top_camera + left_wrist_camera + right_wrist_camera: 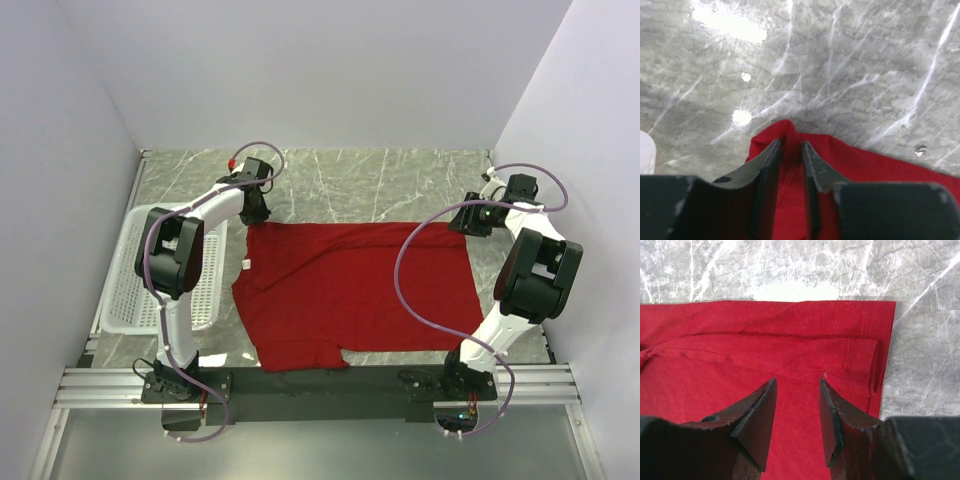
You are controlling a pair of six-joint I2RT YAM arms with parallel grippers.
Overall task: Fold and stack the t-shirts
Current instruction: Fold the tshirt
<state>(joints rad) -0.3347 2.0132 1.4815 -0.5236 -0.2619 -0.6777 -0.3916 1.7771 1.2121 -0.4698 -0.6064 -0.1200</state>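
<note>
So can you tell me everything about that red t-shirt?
The t-shirt is deep red, soft-looking cloth with a small white neck tag at its left side. It lies mostly flat on the grey marbled table, with its far edge folded over and hem stitching showing. The left gripper pinches its far left corner into a little peak. The right gripper is open over its far right corner.

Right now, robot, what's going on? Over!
Left fingers shut on t-shirt corner. Right fingers open over the hem end. Basket off left, not blocking.
</note>
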